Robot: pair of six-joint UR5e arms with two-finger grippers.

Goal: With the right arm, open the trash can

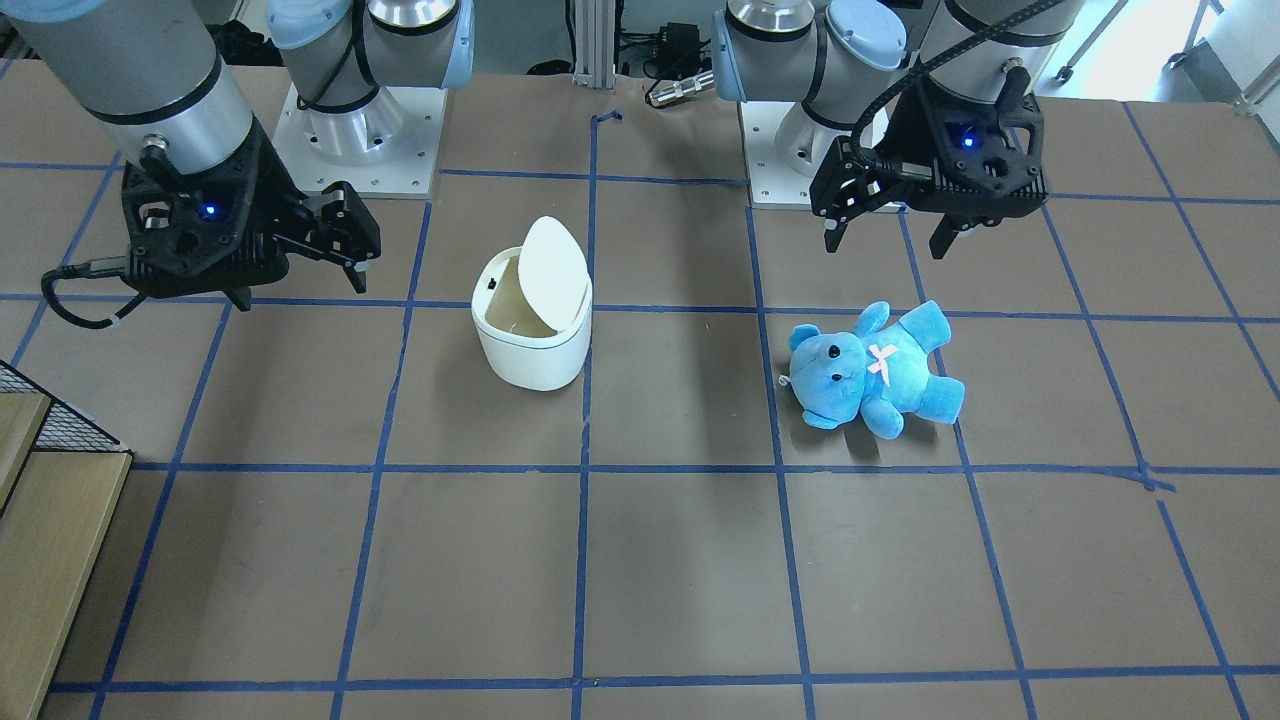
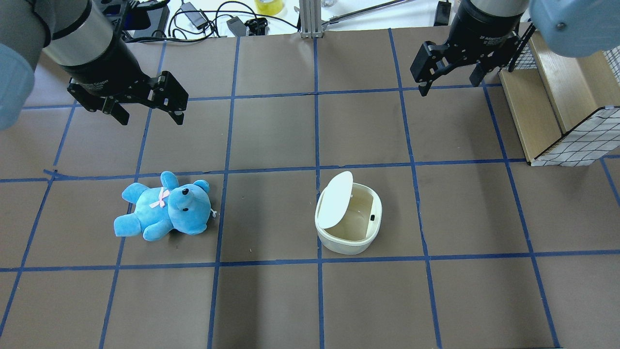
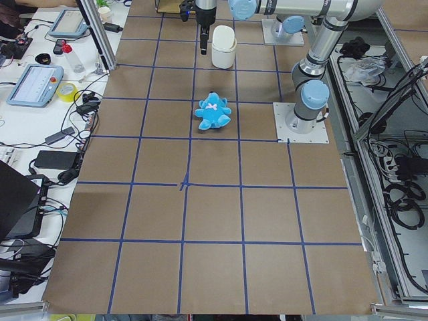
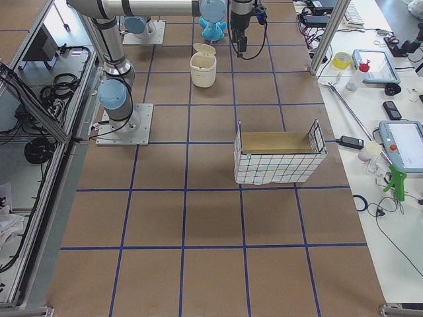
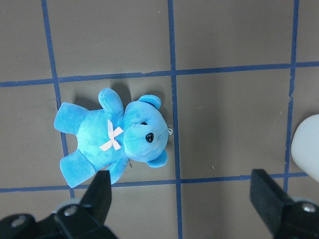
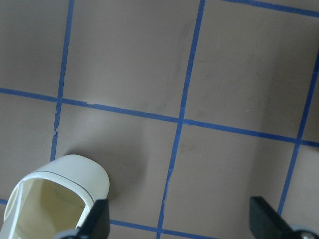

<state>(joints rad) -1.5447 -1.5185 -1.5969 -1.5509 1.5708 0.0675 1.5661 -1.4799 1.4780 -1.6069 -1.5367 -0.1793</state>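
Note:
The white trash can [image 2: 361, 241] stands near the table's middle with its lid [image 2: 334, 199] tilted up, so its empty inside shows. It also shows in the front-facing view [image 1: 540, 362] and at the lower left of the right wrist view [image 6: 87, 174]. My right gripper [image 2: 450, 85] is open and empty; it hangs above the table, apart from the can, farther from me and to its right. It shows in the front-facing view [image 1: 300, 280] and the right wrist view [image 6: 179, 219]. My left gripper [image 2: 151, 118] is open and empty above the blue teddy [image 2: 164, 206].
The blue teddy [image 1: 875, 370] lies on its back on the table's left half, also in the left wrist view [image 5: 112, 137]. A wood and wire-mesh basket [image 2: 557, 111] stands on the table's right half, close to my right arm. Blue tape lines grid the brown table.

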